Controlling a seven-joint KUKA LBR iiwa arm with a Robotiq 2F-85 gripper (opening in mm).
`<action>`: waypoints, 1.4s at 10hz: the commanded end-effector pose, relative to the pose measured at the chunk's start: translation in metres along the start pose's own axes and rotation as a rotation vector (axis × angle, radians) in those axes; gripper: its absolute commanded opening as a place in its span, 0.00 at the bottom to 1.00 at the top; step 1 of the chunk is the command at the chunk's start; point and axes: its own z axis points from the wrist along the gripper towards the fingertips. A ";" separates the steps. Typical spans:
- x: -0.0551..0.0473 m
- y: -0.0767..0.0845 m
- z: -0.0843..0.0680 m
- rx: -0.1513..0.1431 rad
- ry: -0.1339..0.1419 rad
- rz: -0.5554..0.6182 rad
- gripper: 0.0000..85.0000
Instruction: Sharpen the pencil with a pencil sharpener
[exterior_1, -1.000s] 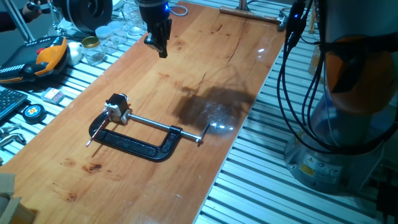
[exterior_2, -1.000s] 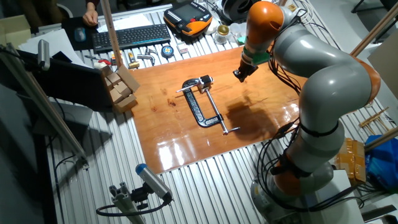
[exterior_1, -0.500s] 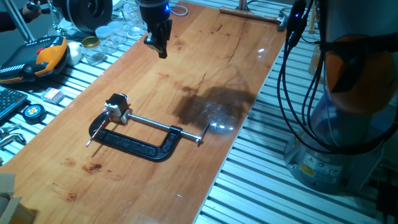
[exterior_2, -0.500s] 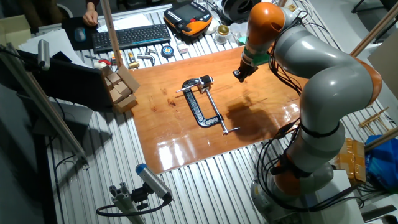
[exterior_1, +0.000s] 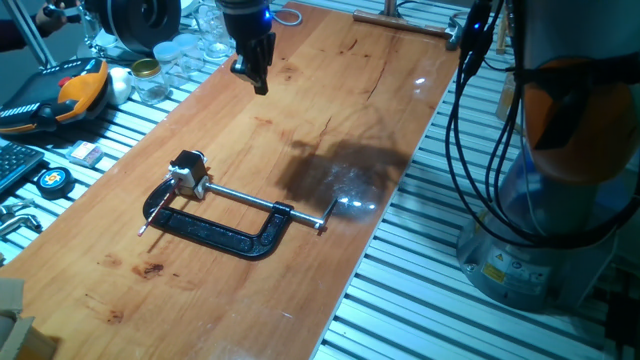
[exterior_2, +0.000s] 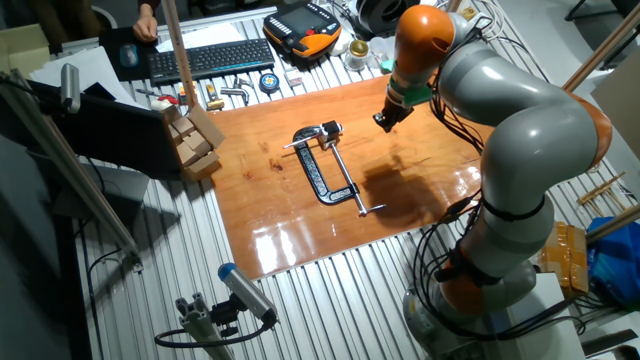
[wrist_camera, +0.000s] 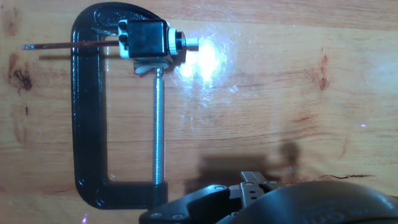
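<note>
The pencil sharpener (exterior_1: 188, 171) (exterior_2: 329, 129) (wrist_camera: 144, 38) is a small black and silver block held in the jaw of a black C-clamp (exterior_1: 222, 232) (exterior_2: 321, 178) (wrist_camera: 86, 118) that lies flat on the wooden table. The pencil (exterior_1: 152, 214) (exterior_2: 296, 146) (wrist_camera: 68, 44) is a thin dark stick. One end sits in the sharpener and the other points away across the clamp's frame. My gripper (exterior_1: 254, 78) (exterior_2: 383, 120) hangs above the table's far part, well away from the clamp. Its fingers look shut and hold nothing. Its fingertips show in the hand view.
The clamp's silver screw rod (exterior_1: 262, 203) (wrist_camera: 158, 118) runs along the table. Glass jars (exterior_1: 150, 75), an orange pendant (exterior_1: 62, 92) and a tape measure (exterior_1: 53, 180) lie beside the table (exterior_1: 400, 110). Wooden blocks (exterior_2: 195, 135) and a keyboard (exterior_2: 210, 58) stand on another side.
My gripper has stayed in place above the far part of the table. The clamp, sharpener and pencil lie as before.
</note>
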 end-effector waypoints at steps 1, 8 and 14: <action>-0.002 0.001 0.002 0.000 -0.002 0.003 0.00; -0.016 0.011 0.018 -0.014 -0.023 0.035 0.00; -0.023 0.014 0.018 -0.022 -0.026 0.061 0.00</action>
